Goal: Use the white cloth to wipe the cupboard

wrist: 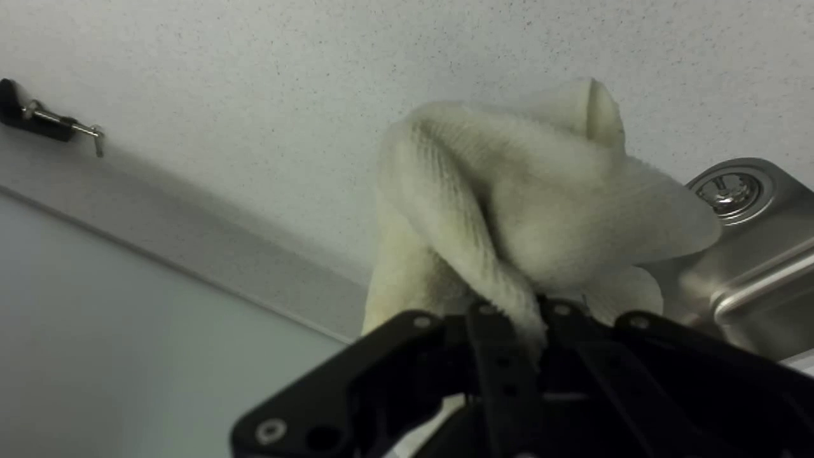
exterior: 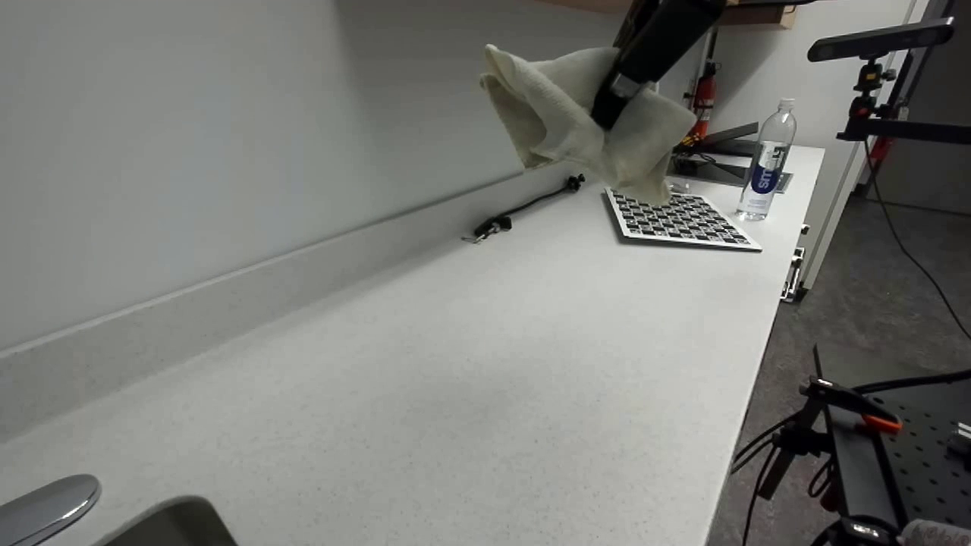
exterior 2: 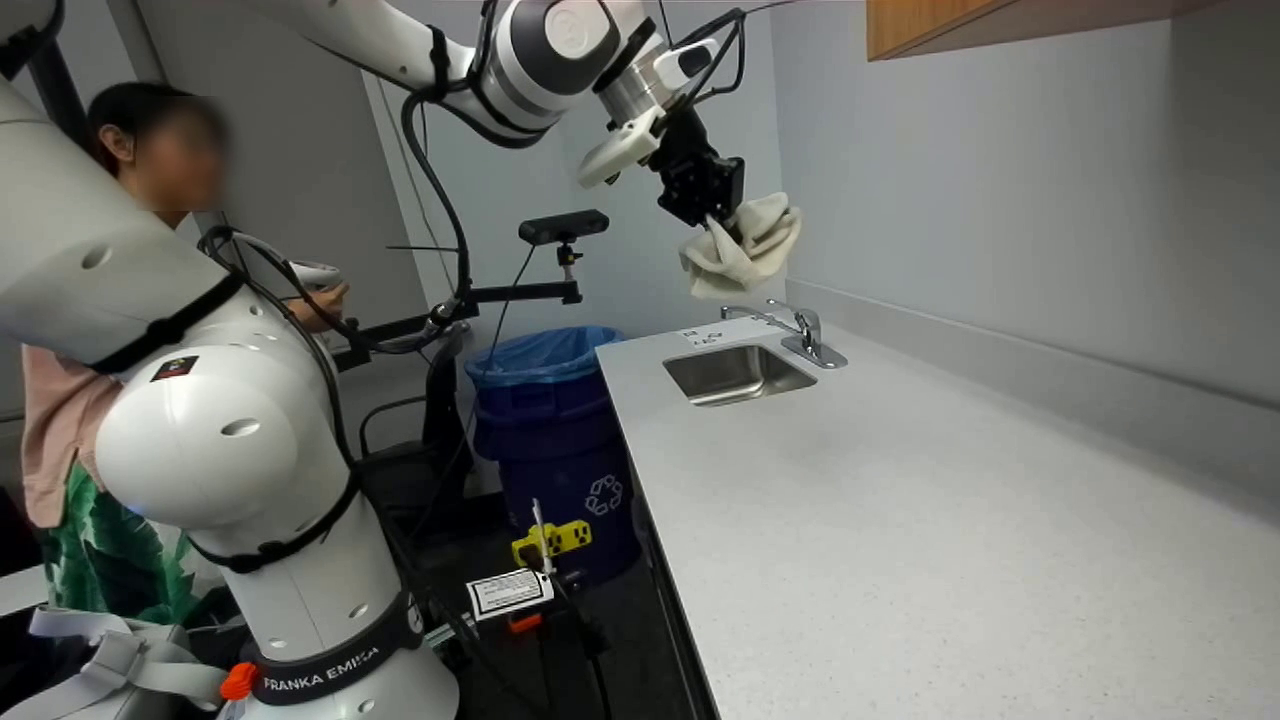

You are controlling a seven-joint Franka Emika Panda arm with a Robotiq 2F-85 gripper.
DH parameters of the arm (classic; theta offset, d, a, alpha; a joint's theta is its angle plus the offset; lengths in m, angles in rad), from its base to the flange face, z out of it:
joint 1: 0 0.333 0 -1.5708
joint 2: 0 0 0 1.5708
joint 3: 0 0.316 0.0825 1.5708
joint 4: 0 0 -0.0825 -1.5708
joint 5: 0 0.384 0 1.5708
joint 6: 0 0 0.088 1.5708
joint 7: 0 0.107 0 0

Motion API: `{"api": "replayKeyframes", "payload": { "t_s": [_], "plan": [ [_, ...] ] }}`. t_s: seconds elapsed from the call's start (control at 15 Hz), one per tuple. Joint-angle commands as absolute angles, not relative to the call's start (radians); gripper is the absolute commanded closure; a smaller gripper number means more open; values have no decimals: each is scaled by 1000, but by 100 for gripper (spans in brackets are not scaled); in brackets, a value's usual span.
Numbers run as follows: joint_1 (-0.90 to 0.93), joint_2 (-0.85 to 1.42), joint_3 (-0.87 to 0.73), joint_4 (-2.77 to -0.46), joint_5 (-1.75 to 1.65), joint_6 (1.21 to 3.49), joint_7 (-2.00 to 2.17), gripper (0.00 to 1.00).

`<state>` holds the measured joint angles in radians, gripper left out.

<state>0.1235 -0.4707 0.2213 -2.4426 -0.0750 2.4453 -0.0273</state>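
The white cloth, cream in tone, hangs crumpled from my gripper above the worktop. My gripper also shows in an exterior view, with the cloth bunched around its fingertips. In the wrist view the gripper is shut on a fold of the cloth, and the rest spreads out beyond the fingers. A wooden wall cupboard shows at the top right of an exterior view, apart from the gripper. Its underside and edge are cut off at the top in an exterior view.
The long white worktop runs along a wall. A steel sink and faucet are at one end. A checkered board, a water bottle and a clamp with cable lie toward another end. A person stands behind the arm.
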Motion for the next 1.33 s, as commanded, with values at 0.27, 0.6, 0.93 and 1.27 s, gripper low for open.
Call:
{"api": "replayKeyframes", "payload": {
  "t_s": [0.27,0.6,0.93,1.27],
  "plan": [
    [105,-493,169,-2407,-100,2436,-21,98],
    [67,-529,113,-2344,-105,2441,-15,98],
    [15,-578,101,-2281,-132,2458,7,98],
    [-60,-643,95,-2269,-199,2575,23,98]
  ]
}}
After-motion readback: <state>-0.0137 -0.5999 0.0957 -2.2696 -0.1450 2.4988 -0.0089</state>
